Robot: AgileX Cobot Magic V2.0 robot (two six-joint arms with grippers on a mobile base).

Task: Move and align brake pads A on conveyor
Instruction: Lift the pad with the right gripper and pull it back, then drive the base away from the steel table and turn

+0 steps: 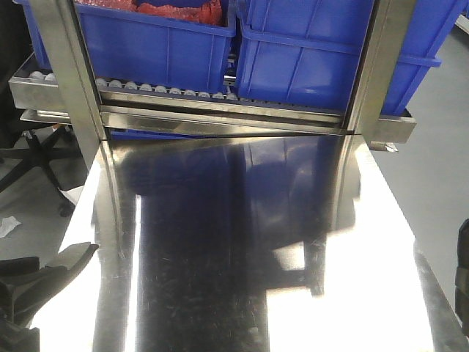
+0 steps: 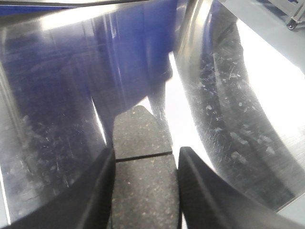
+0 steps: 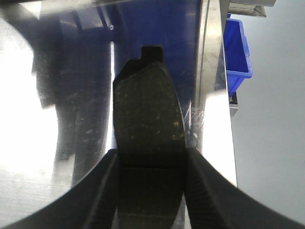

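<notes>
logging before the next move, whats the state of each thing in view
left gripper: shut on left brake pad
left brake pad: held, grooved face showing
right gripper: shut on right brake pad
right brake pad: held, grooved face showing
blue bins: upright on rack

A shiny, scratched stainless-steel table (image 1: 242,257) filled the foreground and mirrored the blue above it. Past its far edge stood two large blue plastic bins side by side. The left bin (image 1: 157,51) held red netted material (image 1: 176,11), and the right bin (image 1: 322,59) stood just beside it. Both rested on a steel roller rack (image 1: 168,92) framed by a left steel upright (image 1: 69,73) and a right steel upright (image 1: 381,66). On the grey floor (image 1: 432,154) to the left sat a black office-chair base (image 1: 37,158) and a white paper scrap (image 1: 7,226).
</notes>
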